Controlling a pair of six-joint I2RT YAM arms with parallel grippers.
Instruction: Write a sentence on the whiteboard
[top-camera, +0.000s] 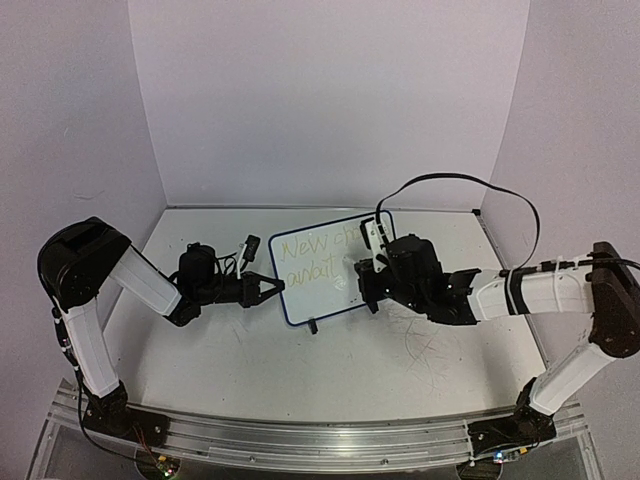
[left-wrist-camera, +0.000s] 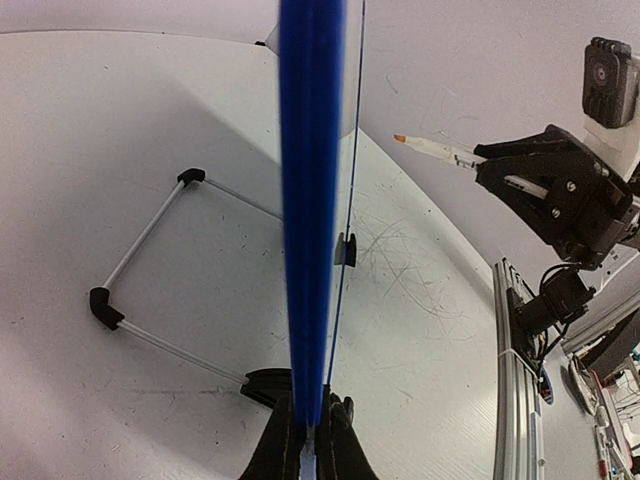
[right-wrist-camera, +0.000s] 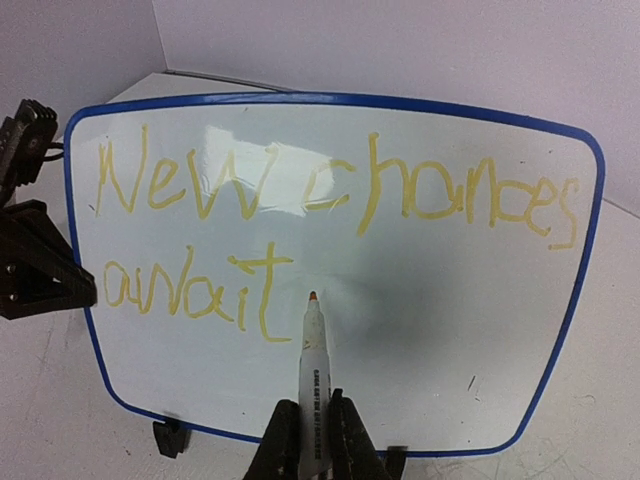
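Scuffed white table (top-camera: 300, 390), centre: your left gripper (top-camera: 275, 290) clamps the left edge of the standing whiteboard (top-camera: 325, 298) while your right gripper (right-wrist-camera: 312, 428) pinches a marker (right-wrist-camera: 312, 350), tip by the end of the yellow sentence (right-wrist-camera: 300, 225), "New chances await."

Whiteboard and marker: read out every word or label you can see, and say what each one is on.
"New chances": first line of the sentence, in yellow on the whiteboard.
"await": second line, same board.
Dark print on the marker barrel: too small to read.
No other text is legible.
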